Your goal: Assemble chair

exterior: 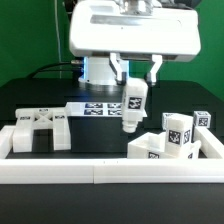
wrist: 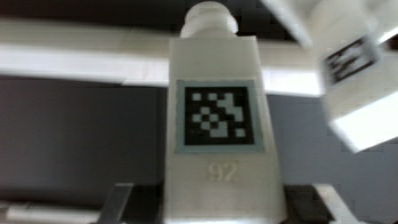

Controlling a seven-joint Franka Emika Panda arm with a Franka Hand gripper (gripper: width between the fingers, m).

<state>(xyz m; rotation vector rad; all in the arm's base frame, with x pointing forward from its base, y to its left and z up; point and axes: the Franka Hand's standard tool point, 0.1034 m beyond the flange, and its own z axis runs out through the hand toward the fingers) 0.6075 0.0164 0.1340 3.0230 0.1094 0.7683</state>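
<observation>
Chair parts lie loose and unjoined on the black surface [exterior: 40,100]. At the exterior view's left, a flat white frame [exterior: 40,130] lies just inside the rail [exterior: 110,175]. Next to it and farther back, the marker board [exterior: 92,107] lies flat. In the middle, the end effector [exterior: 137,84] is closed on the upper end of a tagged bar [exterior: 132,108], with its fingers [wrist: 125,205] pressed to the bar's two sides. The bar hangs nearly upright, slightly tilted, and its lower end is clear of the surface. At the right, tagged blocks [exterior: 172,140] stand clustered near the rail's corner, apart from the bar.
</observation>
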